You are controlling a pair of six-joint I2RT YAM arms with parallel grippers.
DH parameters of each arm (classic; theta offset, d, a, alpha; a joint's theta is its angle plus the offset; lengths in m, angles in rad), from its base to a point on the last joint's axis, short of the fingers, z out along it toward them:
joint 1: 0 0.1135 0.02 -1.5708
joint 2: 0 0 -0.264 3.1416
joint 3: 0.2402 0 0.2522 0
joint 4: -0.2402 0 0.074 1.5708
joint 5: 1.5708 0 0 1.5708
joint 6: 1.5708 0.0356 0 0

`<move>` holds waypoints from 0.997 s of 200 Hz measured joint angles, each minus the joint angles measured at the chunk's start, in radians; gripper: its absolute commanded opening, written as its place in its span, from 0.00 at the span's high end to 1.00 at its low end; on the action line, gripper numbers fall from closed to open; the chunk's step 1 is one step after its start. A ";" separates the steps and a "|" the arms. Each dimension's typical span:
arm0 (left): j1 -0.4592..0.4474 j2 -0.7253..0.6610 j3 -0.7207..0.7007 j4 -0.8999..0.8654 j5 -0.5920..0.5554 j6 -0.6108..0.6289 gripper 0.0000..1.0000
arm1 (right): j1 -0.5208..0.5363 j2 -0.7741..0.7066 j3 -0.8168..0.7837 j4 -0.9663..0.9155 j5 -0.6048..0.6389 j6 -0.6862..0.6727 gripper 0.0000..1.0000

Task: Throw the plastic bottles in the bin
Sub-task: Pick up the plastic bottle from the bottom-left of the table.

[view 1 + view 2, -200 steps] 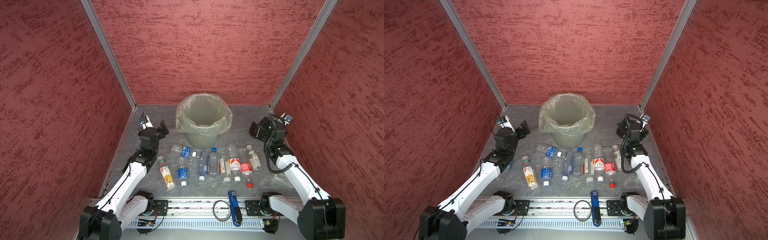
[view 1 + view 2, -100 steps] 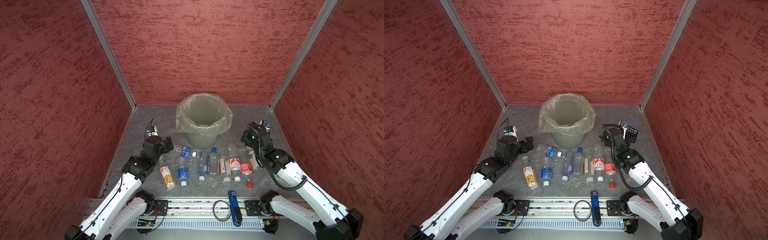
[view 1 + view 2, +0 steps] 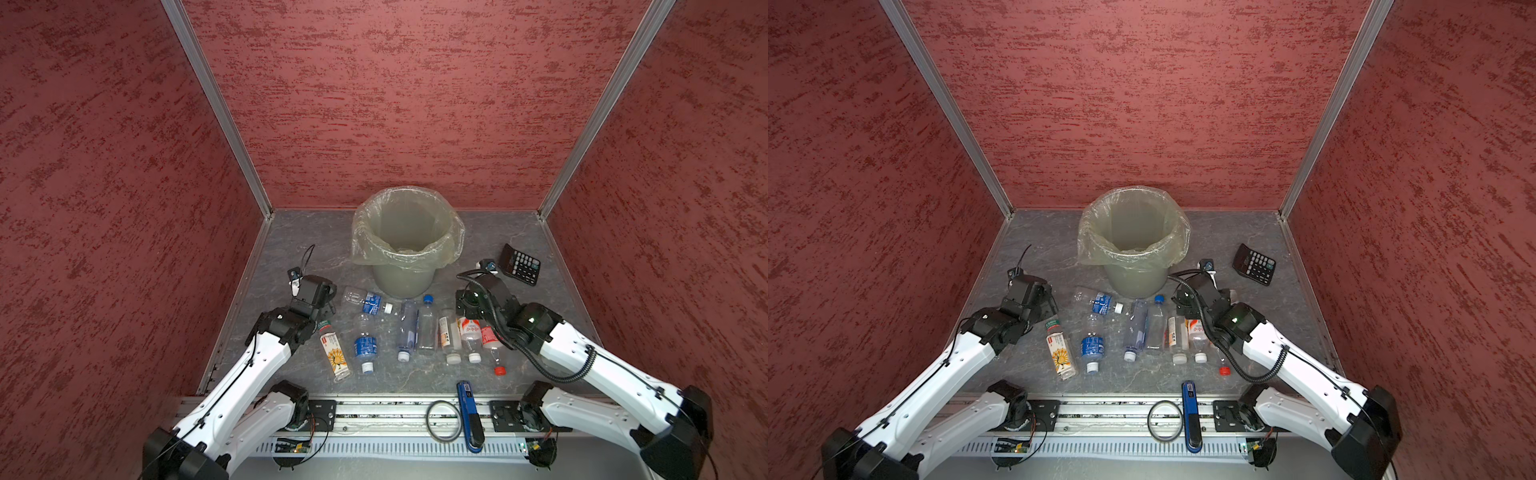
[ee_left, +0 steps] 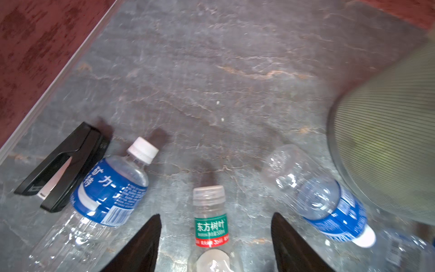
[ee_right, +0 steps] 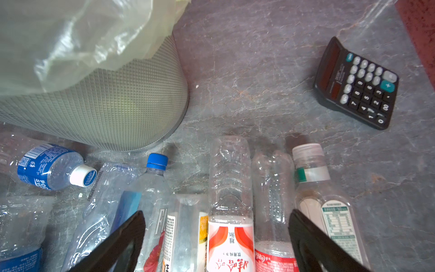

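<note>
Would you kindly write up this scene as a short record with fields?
bin: upright, bag-lined, at the back
plastic bottles: lying in front of the bin, all visible ones outside it
left gripper: open, jaws either side of the green-labelled bottle, not touching
right gripper: open, over the red-and-white labelled bottle
other items: calculator, stapler, blue tool
</note>
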 measured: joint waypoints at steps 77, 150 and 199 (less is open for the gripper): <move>-0.039 -0.005 -0.031 -0.037 0.255 -0.069 0.23 | 0.000 0.066 0.000 -0.016 -0.029 -0.002 0.01; -0.146 -0.136 -0.068 -0.204 0.279 -0.273 0.21 | 0.000 0.068 0.000 -0.024 -0.055 -0.001 0.01; -0.266 -0.106 -0.145 -0.207 0.294 -0.385 0.20 | 0.001 0.077 -0.008 -0.023 -0.068 0.008 0.01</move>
